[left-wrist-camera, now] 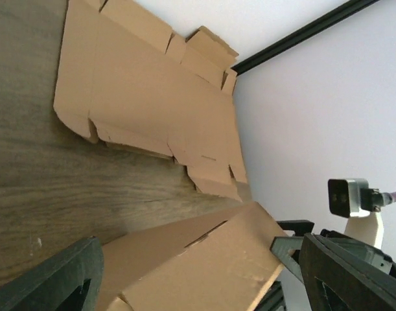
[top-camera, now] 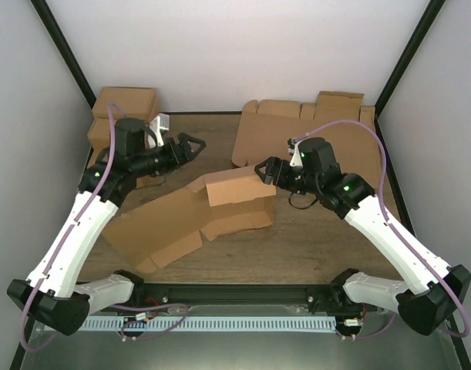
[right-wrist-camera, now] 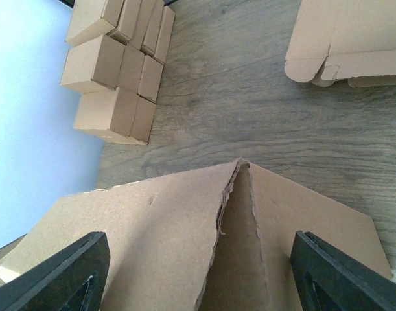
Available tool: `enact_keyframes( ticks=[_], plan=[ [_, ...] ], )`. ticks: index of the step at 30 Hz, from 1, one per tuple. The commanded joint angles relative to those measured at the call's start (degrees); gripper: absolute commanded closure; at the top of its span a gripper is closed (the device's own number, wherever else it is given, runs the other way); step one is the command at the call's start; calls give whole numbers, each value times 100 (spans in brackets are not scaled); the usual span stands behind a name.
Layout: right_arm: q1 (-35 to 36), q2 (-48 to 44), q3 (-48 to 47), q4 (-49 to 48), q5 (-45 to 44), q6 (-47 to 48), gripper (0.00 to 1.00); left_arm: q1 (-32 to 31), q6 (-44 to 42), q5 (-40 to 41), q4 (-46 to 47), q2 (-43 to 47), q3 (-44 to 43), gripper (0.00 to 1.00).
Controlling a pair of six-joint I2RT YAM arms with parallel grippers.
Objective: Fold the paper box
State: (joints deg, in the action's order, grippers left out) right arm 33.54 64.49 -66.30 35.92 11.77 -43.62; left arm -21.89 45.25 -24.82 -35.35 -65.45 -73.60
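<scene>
Brown paper box [top-camera: 220, 204] lies mid-desk [top-camera: 312, 239] in the top cam, one panel half raised. L wrist cam: my left end effector [left-wrist-camera: 198, 275] gapes wide above it. R wrist cam: right end effector [right-wrist-camera: 198, 265] wide, straddling the raised crease. Next, prob. pinch & fold.

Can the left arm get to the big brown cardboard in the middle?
Probably yes. The left gripper hangs open just beside the raised flap of the paper box, and nothing stands between them. The right gripper is at the flap's other end, out of its way.
</scene>
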Motion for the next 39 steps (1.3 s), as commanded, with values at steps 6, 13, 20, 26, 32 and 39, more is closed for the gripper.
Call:
enact_keyframes(
  ticks=[6, 13, 20, 26, 32, 39],
  plan=[
    [-49, 55, -190, -219, 94, 35, 21, -21, -2902, 601, -2158, 95, -925, 14],
    [-45, 184, -208, -261, 210, 54, 21, -19, -3995, 726, -2399, 739, -774, 15],
    [-51, 263, -258, -245, 211, 98, 21, -382, -4567, 886, -2609, 1061, -634, 15],
    [-53, 305, -273, -235, 221, 133, 21, -577, -5491, 1063, -2999, 1276, -703, 15],
    [-56, 298, -255, -226, 223, 138, 21, -764, -5701, 1967, -3302, 1084, -709, 25],
    [-58, 267, -243, -225, 230, 138, 20, -894, -6213, 2610, -3558, 1133, -785, 24]
  ],
)
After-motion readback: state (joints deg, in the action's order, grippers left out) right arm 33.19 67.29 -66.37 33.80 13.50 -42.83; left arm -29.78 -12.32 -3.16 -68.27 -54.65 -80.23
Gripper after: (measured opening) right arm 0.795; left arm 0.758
